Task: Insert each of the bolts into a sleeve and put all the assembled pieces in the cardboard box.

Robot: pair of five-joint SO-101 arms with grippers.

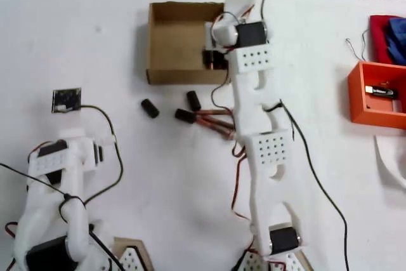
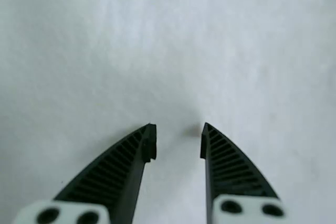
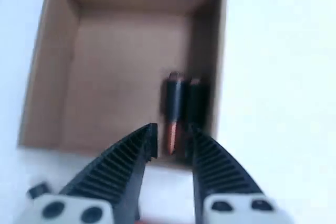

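Right gripper (image 3: 172, 132) hangs over the cardboard box (image 3: 58, 77), jaws parted, gripping nothing. Assembled pieces (image 3: 174, 98) lie inside against the box's wall. Loose sleeves (image 1: 150, 108) and bolts (image 1: 212, 122) sit just outside the box. Left gripper (image 2: 177, 132), well away from it, is released and empty.
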